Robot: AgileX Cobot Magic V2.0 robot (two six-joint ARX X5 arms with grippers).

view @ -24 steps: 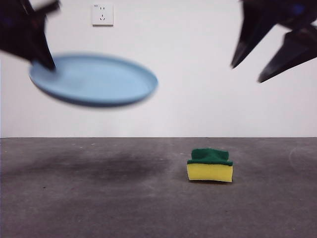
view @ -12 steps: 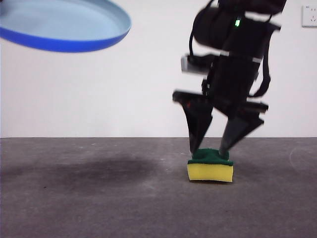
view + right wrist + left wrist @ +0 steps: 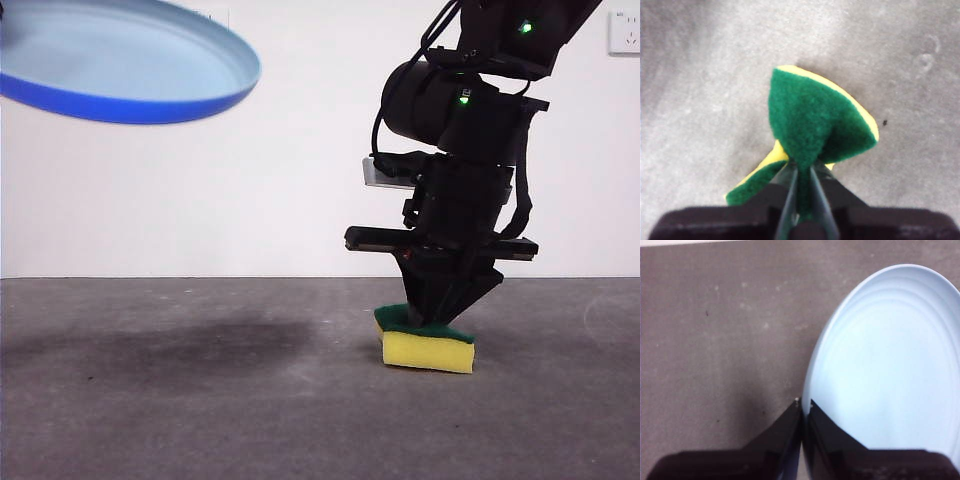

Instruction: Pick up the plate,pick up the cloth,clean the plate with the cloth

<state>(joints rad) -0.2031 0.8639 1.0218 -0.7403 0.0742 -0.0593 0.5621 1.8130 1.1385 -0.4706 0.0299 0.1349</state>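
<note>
Right claw (image 3: 436,318) pinches the sponge (image 3: 428,343) on the counter (image 3: 200,400); lift straight, grip firm. Left claw (image 3: 802,407) clamps the plate (image 3: 120,60) rim aloft; hold it steady.

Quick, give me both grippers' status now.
Left gripper: shut on the plate rim, held high.
Right gripper: shut on the sponge at the table.

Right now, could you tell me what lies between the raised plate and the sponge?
Nothing: the front view shows only bare wall and table between plate and sponge.
</note>
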